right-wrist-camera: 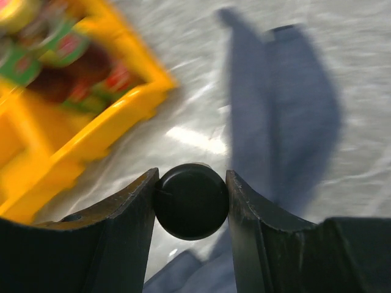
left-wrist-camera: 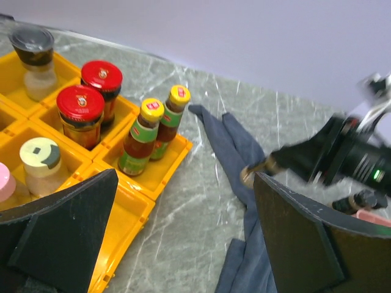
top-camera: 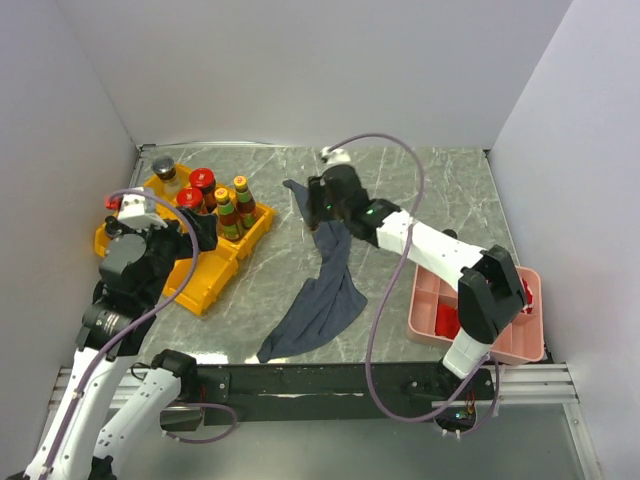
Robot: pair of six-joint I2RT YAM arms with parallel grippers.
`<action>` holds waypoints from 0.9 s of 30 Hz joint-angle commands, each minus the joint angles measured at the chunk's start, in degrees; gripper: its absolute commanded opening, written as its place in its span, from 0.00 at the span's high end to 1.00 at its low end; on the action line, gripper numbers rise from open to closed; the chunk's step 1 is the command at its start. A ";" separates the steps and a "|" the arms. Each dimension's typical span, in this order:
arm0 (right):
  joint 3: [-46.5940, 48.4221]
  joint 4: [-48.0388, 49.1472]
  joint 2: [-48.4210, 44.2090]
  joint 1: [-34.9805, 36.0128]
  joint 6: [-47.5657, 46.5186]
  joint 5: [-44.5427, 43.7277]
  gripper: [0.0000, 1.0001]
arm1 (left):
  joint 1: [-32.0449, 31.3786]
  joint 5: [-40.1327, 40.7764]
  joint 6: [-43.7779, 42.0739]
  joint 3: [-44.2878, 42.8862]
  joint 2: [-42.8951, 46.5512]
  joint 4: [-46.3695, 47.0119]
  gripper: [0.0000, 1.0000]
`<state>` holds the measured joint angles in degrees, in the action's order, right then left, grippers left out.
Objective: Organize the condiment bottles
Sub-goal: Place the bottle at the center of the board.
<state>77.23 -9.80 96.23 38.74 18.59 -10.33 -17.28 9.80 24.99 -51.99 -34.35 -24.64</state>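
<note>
**Right wrist view.** A small black-capped bottle [right-wrist-camera: 190, 210] is clamped between the fingers of the right pincer [right-wrist-camera: 190, 183], above the bench [right-wrist-camera: 201, 137]. The yellow tray [right-wrist-camera: 116, 116] lies blurred ahead-left. A grey-blue cloth [right-wrist-camera: 287, 116] lies to the right.

**Left wrist view.** The left pincer [left-wrist-camera: 183, 183] stands fully apart and empty, over the tray's near corner. Red-lidded jars [left-wrist-camera: 80, 104] and slim sauce bottles [left-wrist-camera: 143, 137] stand in its compartments.

**Top view.** The right pincer hangs over the cloth, beside the tray and well apart from the pink tray [top-camera: 425, 295].

**Step in hand (judged).** Transfer of the bottle to the yellow tray.

**Next move.** Select a free compartment, lower the bottle upright, then release it clear of the left arm.
</note>
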 commanded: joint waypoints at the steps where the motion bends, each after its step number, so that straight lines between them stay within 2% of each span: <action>1: -0.15 2.78 -1.13 6.07 0.40 -0.13 0.68 | 0.32 3.20 0.93 0.57 2.17 3.02 0.01; 6: 1.34 1.46 2.73 12.31 -0.74 -4.77 0.68 | 0.32 3.91 1.02 1.45 3.76 3.99 0.00; 11: 2.13 0.49 5.28 14.87 -1.10 -7.95 0.68 | 0.32 4.52 1.11 1.27 3.24 3.29 0.01; 14: 1.17 1.98 5.99 16.54 -0.57 -9.70 0.67 | 0.40 4.52 1.02 1.10 3.06 3.37 0.01; 18: -0.42 4.35 7.74 19.96 -0.92 -16.29 0.64 | 0.75 4.35 1.11 1.36 3.41 3.72 0.01; 27: 1.43 3.47 13.37 22.78 -0.22 -18.84 0.60 | 1.02 3.82 1.20 1.36 2.97 3.90 0.01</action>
<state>77.19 -8.29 108.22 60.62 18.15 -24.73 -16.73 13.41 25.80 -50.70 -31.11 -23.14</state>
